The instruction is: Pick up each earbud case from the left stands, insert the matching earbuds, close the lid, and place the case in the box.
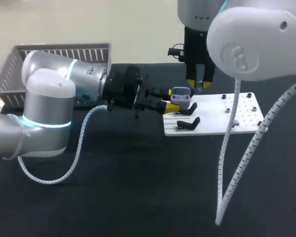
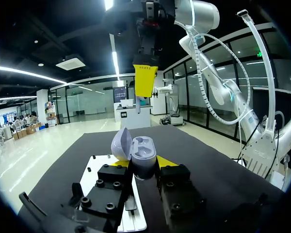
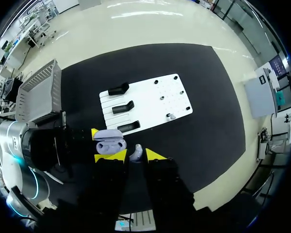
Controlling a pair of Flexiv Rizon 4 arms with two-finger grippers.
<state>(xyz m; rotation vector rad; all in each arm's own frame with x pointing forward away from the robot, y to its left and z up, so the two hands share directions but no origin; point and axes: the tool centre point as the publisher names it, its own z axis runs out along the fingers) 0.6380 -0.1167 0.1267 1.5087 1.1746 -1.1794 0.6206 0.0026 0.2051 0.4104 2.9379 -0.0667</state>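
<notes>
A pale lavender earbud case (image 1: pixel 180 94) with its lid up is held just above the near-left corner of the white board (image 1: pixel 214 118). My left gripper (image 1: pixel 176 101) is shut on it from both sides. In the left wrist view the case (image 2: pixel 141 156) sits between the gripper's own yellow tips (image 2: pixel 143 165), its empty wells showing. My right gripper (image 1: pixel 198 85) hangs a little above and behind the case. It is shut on a small pale earbud (image 3: pixel 136 152), which lies between its fingers just beside the open case (image 3: pixel 109 143).
Three empty black stands (image 1: pixel 187 109) (image 1: pixel 187 123) sit on the board's left part, and small pegs (image 1: pixel 235 122) dot its right part. A grey slatted basket (image 1: pixel 59 54) stands at the back left, behind my left arm.
</notes>
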